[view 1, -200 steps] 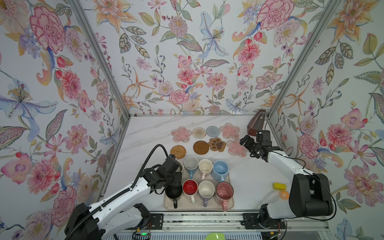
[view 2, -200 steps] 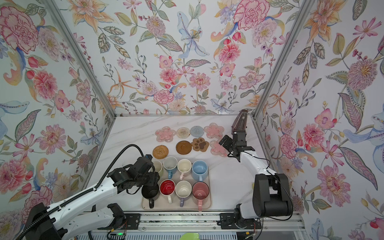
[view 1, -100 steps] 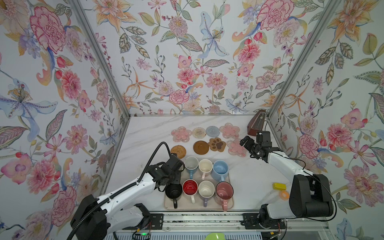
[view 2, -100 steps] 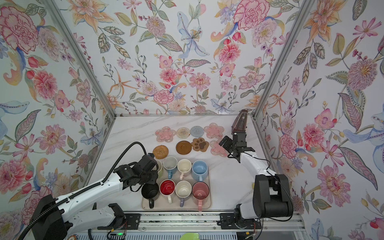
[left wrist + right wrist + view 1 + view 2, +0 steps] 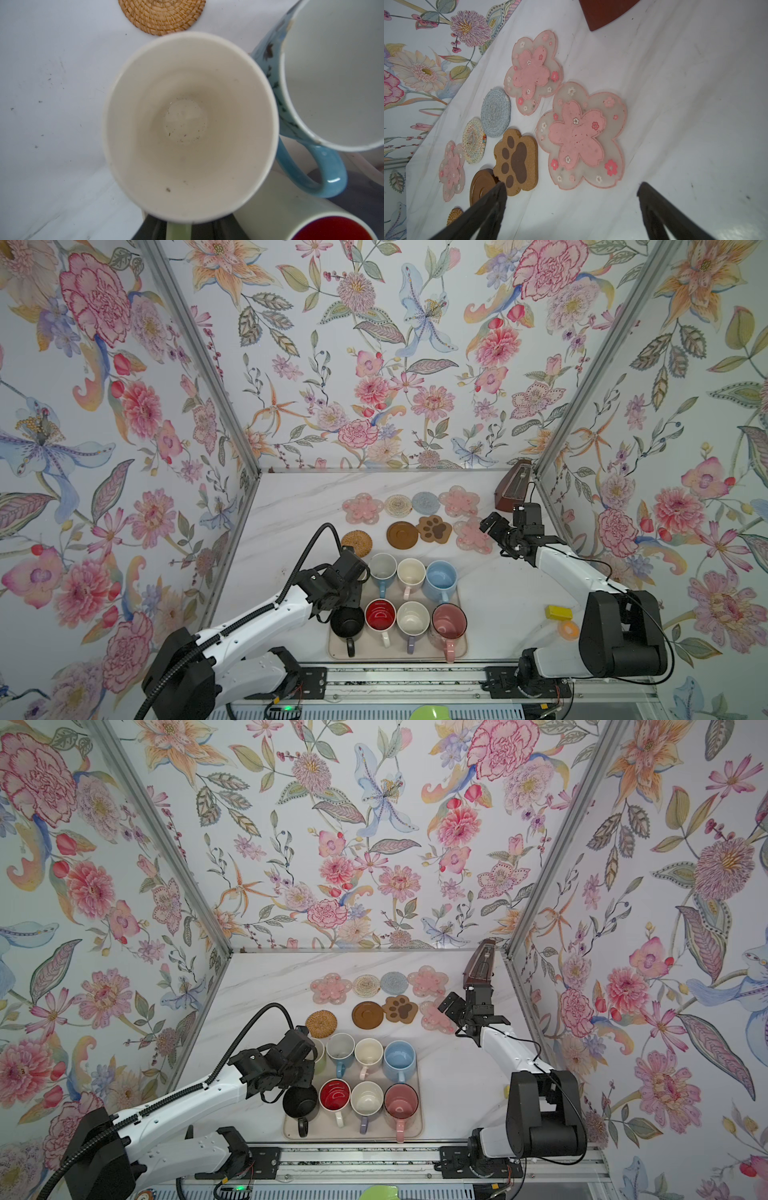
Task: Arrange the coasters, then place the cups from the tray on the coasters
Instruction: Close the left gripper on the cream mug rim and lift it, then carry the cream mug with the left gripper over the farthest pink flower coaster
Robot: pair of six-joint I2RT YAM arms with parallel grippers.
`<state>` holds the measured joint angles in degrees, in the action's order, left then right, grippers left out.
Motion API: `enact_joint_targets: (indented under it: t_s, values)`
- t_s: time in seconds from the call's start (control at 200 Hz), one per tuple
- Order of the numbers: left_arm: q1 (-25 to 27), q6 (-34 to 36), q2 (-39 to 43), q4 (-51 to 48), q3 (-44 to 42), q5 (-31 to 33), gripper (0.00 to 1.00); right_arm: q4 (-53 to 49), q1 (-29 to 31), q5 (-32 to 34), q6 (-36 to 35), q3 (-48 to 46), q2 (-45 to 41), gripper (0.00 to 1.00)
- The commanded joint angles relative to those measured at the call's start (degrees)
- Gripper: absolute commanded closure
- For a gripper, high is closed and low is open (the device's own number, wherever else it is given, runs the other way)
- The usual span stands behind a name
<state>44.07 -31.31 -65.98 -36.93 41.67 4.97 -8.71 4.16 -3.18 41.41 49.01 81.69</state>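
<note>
Marble tabletop (image 5: 291,510), floral walls (image 5: 374,364). Coasters (image 5: 402,535) lie in two rows just beyond the tray (image 5: 459,649), cups (image 5: 411,572) on it. Left gripper (image 5: 352,570) sits over the light green mug (image 5: 187,124) at the tray's far-left corner. Its fingers are hidden, so can't tell their state. Right gripper (image 5: 571,188) hovers past the far-right corner, fingers apart.

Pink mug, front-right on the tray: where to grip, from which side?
Probably pinch the right wall of the pink mug over the rim, from above. It stands upright, mouth open; that side faces the tray rim, while the lavender-handled mug crowds its left. Its handle points at the near edge, also free.
</note>
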Motion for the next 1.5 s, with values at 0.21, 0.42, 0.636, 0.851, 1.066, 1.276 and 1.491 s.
enact_joint_targets:
  t_s: [0.21, 0.42, 0.636, 0.851, 1.066, 1.276, 1.491]
  values:
    - [0.4, 0.4, -0.7, -0.2, 1.4, 1.9, 0.85, 0.4, 0.4, 0.5, 0.6, -0.6, -1.3, 0.01]
    - [0.4, 0.1, -0.2, -1.2, 2.2, 4.8, 1.00, 0.6, 0.4, 0.3, 0.6, -0.6, -1.1, 0.01]
    - [0.4, -0.4, 0.6, -2.1, 4.7, 10.5, 1.00, 0.5, 0.3, 0.3, 0.6, -0.5, -1.4, 0.01]
    - [-0.4, 1.2, 3.2, -1.8, 9.9, 17.0, 1.00, -0.1, 0.0, 0.3, 0.1, -0.5, -2.5, 0.01]
    - [-5.2, 7.4, 1.6, 3.3, 15.6, 15.9, 1.00, -1.3, -0.8, 0.4, -0.7, -0.5, -4.4, 0.01]
    - [-13.7, 14.7, -6.9, 13.5, 23.6, 10.0, 1.00, -2.9, -1.5, 0.3, -1.7, -0.8, -6.7, 0.01]
    - [-17.3, 20.1, -22.3, 15.3, 35.6, 6.8, 1.00, -6.1, -1.6, 0.8, -3.7, -1.2, -10.3, 0.01]
